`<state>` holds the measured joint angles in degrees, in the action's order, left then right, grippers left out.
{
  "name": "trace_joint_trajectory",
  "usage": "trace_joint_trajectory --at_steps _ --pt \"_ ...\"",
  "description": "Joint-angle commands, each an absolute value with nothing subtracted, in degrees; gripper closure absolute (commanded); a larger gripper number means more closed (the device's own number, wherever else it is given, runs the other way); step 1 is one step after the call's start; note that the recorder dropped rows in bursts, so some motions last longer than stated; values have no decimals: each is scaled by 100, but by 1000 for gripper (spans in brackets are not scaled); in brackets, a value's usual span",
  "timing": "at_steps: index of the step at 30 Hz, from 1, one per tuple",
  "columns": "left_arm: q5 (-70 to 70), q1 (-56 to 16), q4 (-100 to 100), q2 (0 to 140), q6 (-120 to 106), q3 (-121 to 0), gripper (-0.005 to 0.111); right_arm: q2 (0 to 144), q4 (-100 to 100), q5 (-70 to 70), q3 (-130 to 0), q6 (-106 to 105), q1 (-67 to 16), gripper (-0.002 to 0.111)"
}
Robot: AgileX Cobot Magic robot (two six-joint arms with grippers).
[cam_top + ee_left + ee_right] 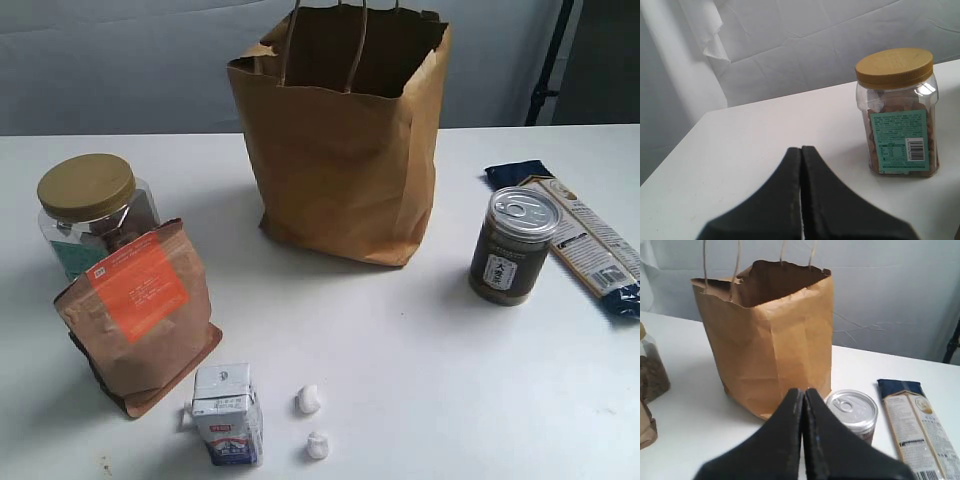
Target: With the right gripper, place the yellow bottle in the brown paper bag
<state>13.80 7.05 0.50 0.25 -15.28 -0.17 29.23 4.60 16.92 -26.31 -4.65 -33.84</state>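
Note:
The brown paper bag [340, 140] stands upright and open-topped at the back middle of the white table; the right wrist view also shows the bag [767, 335] ahead. No yellow bottle shows in any view. My right gripper [804, 390] is shut with nothing between its black fingers, pointing toward the bag and the dark can [852, 412]. My left gripper [801, 148] is shut and empty, pointing past the clear jar with gold lid [897, 110]. Neither gripper appears in the exterior view.
A clear jar with gold lid [92, 210] and a brown pouch with orange label [140, 315] stand at left. A small milk carton [228, 415] and two white lumps [309, 400] lie near the front. The dark can [512, 245] and a long packet [585, 240] are at right.

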Motion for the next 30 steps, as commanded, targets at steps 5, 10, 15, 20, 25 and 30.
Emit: trace_joint_trajectory --at_steps 5,10,15,20,25,30 --pt "1347 671 50 0 -1516 0 107 1377 -953 1581 -1549 2516 -2376 108" --pt "1347 671 50 0 -1516 0 107 514 -769 1567 -982 2513 -1617 108" --pt "1347 671 50 0 -1516 0 107 0 -421 1091 -435 1745 -1541 108" --pt "1347 671 50 0 -1516 0 107 0 -156 984 -154 908 -1538 108" --pt "1347 671 50 0 -1516 0 107 0 50 926 0 385 -1538 108" --pt "1347 671 50 0 -1516 0 107 0 79 906 0 170 -1538 108"
